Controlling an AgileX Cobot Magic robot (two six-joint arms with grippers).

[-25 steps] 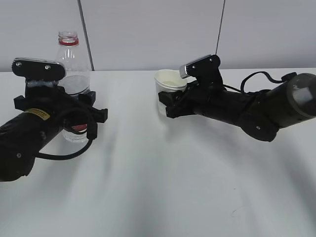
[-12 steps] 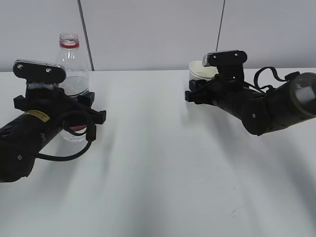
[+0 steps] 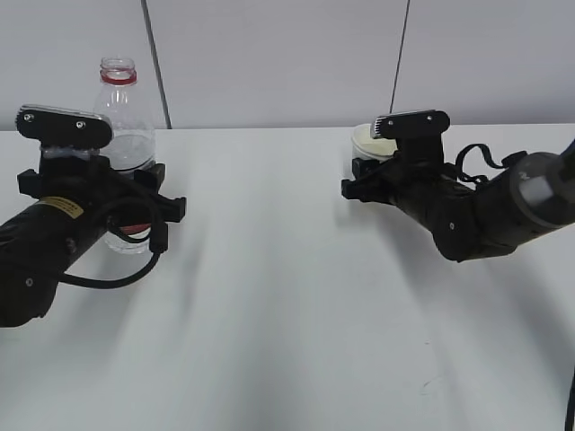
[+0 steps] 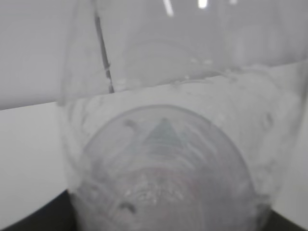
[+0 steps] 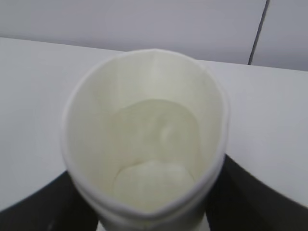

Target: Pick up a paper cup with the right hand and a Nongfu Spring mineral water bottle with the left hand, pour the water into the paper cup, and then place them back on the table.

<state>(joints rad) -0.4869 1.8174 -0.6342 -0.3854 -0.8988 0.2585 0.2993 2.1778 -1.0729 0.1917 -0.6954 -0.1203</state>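
Observation:
The clear mineral water bottle (image 3: 121, 112), red neck ring, no cap, is held upright at the left with its base a little above the table. My left gripper (image 3: 112, 202) is shut on its lower body. In the left wrist view the bottle (image 4: 163, 144) fills the frame, with water (image 4: 202, 101) inside; my gripper (image 4: 166, 216) shows only as dark corners. My right gripper (image 3: 367, 172) is shut on the cream paper cup (image 3: 368, 137) at the right, upright; its base is hidden. In the right wrist view the cup (image 5: 144, 144) is squeezed oval between the fingers (image 5: 250, 192) and holds a little water (image 5: 154, 180).
The white table (image 3: 269, 296) stretches wide between the two arms. A small dark scuff mark (image 3: 429, 384) lies at the front right. A grey wall with two dark seams stands behind the table's back edge.
My right gripper has carried the cup to the right and a little lower, away from the bottle. My left gripper and the bottle have shifted slightly left.

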